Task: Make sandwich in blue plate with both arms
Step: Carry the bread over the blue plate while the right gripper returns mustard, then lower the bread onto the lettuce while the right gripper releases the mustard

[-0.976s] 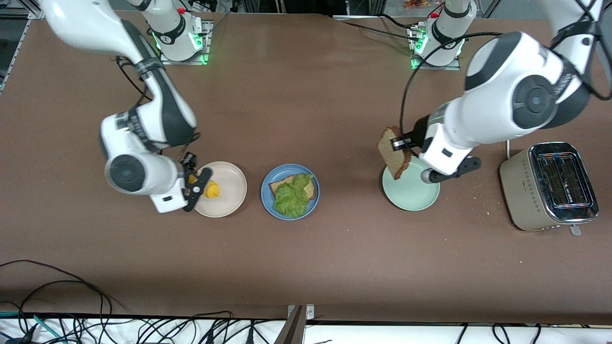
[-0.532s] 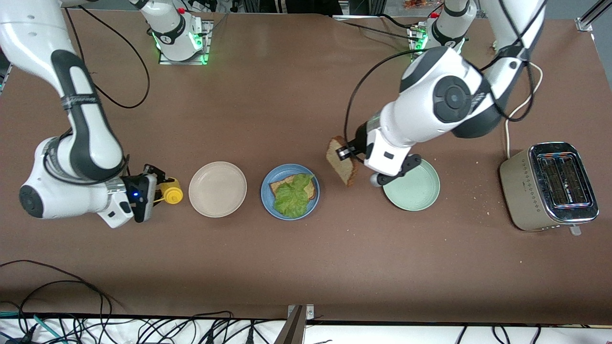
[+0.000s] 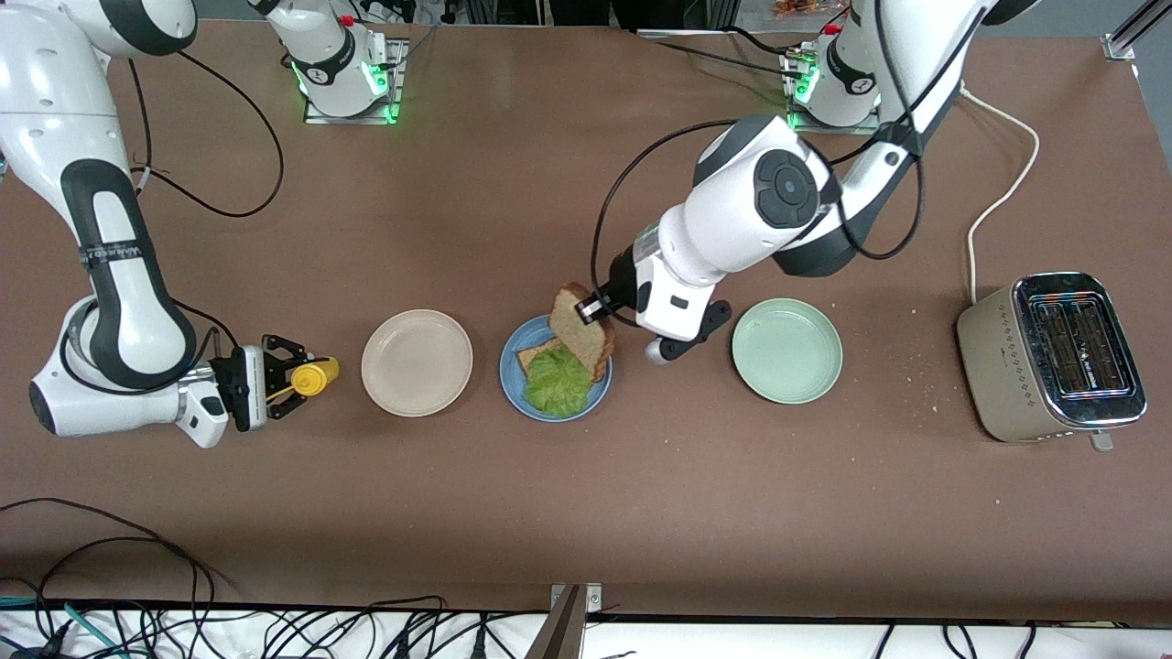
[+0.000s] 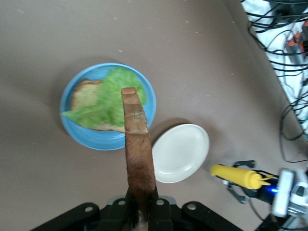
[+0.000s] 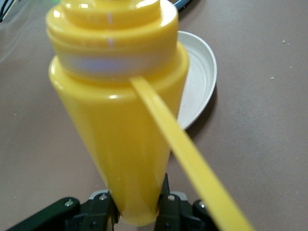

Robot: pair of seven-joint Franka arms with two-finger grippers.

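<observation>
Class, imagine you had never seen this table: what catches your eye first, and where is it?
The left gripper holds a speckled brown bread slice tilted over the round blue plate, where crinkly green lettuce covers another slice. At the right arm's end of the table, the right gripper grips a yellow squeeze bottle beside the beige plate.

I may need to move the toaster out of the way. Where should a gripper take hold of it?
My guess: come from above and close across the toaster body's narrow width, jaws on its two long beige side walls. The chrome top is slotted, and the lever end faces the camera. Mind the cord trailing toward the left arm's base.
</observation>
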